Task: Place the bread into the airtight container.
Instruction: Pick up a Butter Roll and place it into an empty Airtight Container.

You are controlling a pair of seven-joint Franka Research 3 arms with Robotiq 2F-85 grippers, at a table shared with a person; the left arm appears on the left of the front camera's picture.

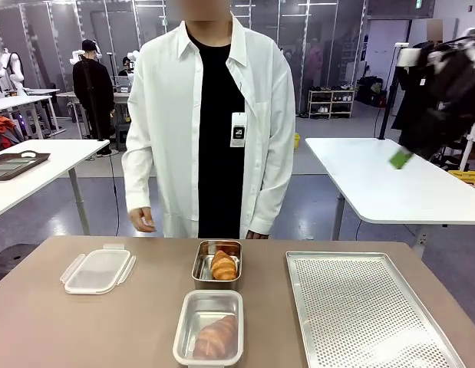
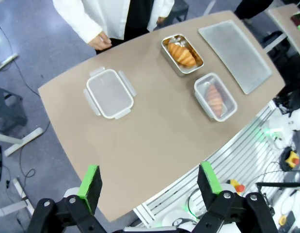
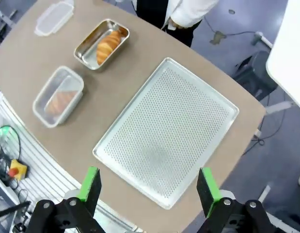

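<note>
bread [image 1: 216, 336] in lidded container [image 1: 209, 327], table [image 1: 107, 330]

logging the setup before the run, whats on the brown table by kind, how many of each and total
croissants: 2, one in the open metal container, one in the lidded metal container
metal containers: 2
loose plastic lid: 1
perforated metal tray: 1
total: 6
</note>
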